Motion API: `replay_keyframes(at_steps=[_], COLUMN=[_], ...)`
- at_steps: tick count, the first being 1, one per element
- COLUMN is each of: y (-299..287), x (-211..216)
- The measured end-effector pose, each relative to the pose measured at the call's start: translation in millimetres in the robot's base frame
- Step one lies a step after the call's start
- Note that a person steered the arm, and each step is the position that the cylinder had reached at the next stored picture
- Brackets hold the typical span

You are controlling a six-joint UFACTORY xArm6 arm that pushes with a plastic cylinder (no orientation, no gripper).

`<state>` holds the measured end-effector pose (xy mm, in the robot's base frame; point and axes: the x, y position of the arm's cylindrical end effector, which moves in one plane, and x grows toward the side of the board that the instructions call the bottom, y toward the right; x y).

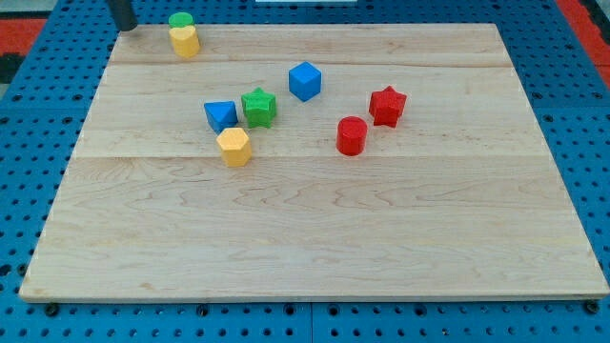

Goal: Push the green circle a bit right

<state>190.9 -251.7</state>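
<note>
The green circle (pixel 181 20) sits at the board's top left edge, touching a yellow block (pixel 185 41) just below it. My tip (pixel 124 26) is at the view's top left, to the left of the green circle and apart from it by a clear gap.
A green star (pixel 258 107), a blue block (pixel 220 115) and a yellow hexagon (pixel 233 147) cluster left of centre. A blue cube (pixel 305 81) lies above them. A red star (pixel 387 106) and a red cylinder (pixel 352 136) lie right of centre. The wooden board (pixel 315 238) rests on blue pegboard.
</note>
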Motion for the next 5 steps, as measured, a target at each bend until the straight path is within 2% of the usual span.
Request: replay_keyframes(at_steps=[1,2,3,4,5], y=[49,73,99,111,83], x=[0,3,22,31,13])
